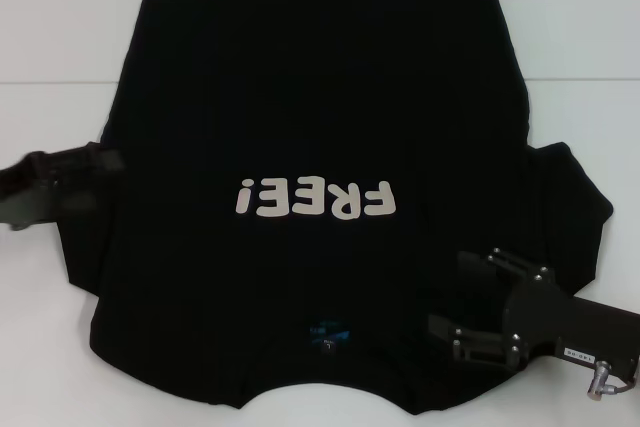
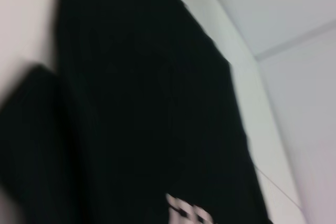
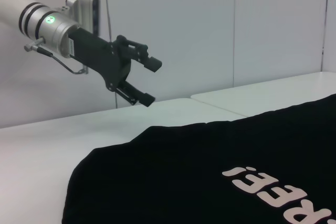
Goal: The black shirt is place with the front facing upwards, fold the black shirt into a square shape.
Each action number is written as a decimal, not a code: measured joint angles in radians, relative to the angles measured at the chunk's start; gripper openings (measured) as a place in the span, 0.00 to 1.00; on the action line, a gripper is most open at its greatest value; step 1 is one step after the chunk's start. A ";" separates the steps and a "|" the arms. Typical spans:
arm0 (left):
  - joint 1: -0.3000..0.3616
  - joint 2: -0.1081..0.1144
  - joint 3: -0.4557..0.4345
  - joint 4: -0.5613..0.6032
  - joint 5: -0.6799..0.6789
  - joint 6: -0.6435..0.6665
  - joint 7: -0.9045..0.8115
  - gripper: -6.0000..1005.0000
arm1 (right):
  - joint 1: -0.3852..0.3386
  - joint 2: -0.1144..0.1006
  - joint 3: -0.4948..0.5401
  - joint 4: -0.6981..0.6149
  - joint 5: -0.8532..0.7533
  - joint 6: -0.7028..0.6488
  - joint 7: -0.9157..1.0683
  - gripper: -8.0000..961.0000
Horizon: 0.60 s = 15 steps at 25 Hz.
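Shirt: we found the black shirt (image 1: 310, 127) flat on the white table (image 1: 60, 7), print up, collar nearest the robot.
Left gripper (image 3: 142, 80): jaws parted, empty, above the left sleeve.
Right gripper (image 1: 475, 302): jaws parted, empty, over the right shoulder, nearer the collar.

I note the black shirt (image 1: 310, 127) is matt knit cloth with faint ribbing; its "FREE!" print (image 1: 312, 199) looks smooth, off-white and flat. Left gripper (image 3: 148, 81): matt black plastic-looking fingers on a satin silver metal wrist. Right gripper (image 1: 462, 299): same matt black finish. Beneath both, the table (image 1: 60, 27) is smooth, white, low-sheen.
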 joint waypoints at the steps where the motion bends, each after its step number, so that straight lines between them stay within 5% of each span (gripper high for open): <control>1: 0.007 0.001 -0.024 0.010 0.026 -0.025 -0.024 0.87 | 0.000 0.000 0.000 0.001 0.000 0.000 0.000 0.97; 15: 0.038 -0.009 -0.072 -0.004 0.126 -0.245 -0.059 0.87 | 0.005 0.002 0.000 0.003 0.000 0.009 0.002 0.97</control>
